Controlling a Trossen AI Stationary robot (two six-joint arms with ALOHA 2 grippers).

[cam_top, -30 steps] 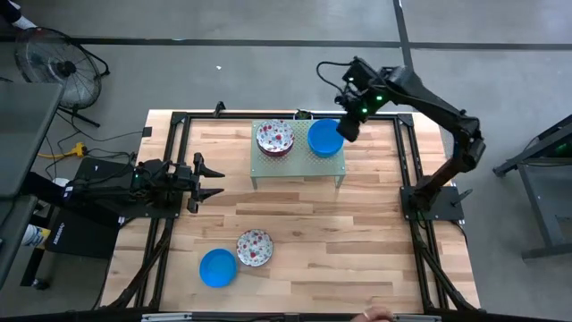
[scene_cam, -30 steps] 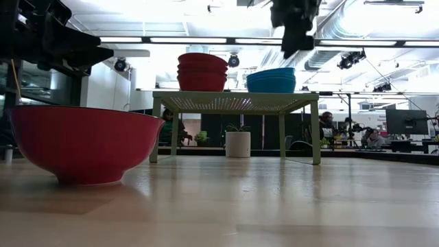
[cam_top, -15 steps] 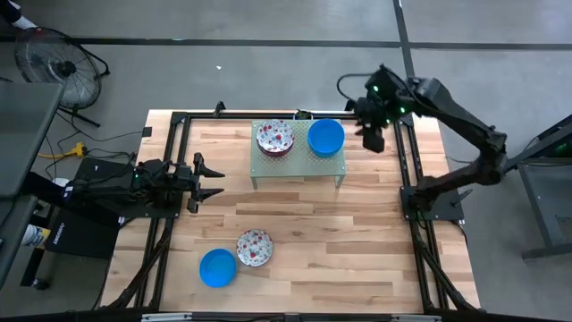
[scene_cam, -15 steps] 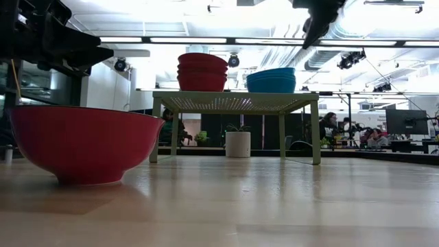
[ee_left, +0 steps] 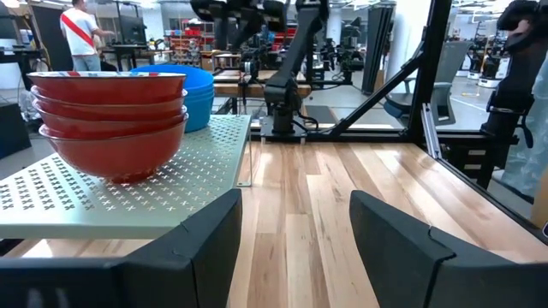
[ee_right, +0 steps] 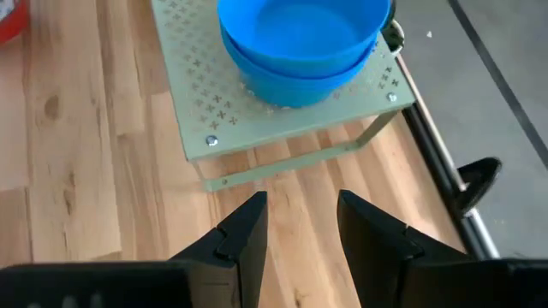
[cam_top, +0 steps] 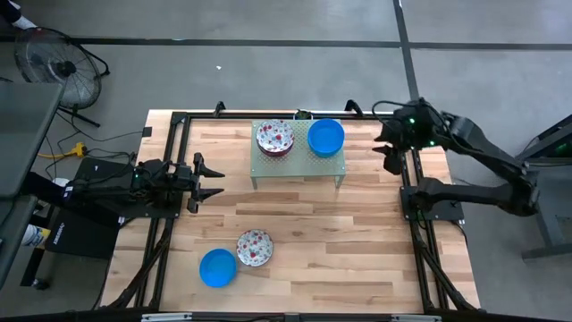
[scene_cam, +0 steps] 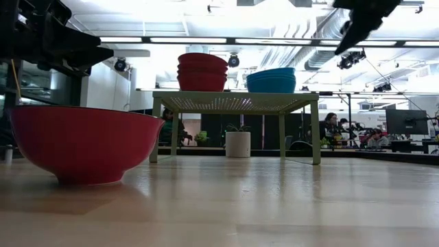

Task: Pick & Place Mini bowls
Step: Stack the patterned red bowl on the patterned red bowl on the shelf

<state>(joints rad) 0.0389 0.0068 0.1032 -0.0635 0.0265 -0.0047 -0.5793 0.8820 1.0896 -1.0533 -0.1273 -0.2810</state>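
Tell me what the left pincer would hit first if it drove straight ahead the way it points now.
Nothing close by: the open, empty left pincer points across the table past the near edge of the green stand, with the red stack of bowls on top off to the left. Depth is unclear, so it might slip under the deck instead.

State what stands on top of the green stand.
On the green stand: a stack of floral bowls and a stack of blue bowls. Each top bowl hides the insides below.

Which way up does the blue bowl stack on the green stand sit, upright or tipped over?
Upright. The right wrist view looks into the open top of the blue bowl stack, nested level on the green stand.
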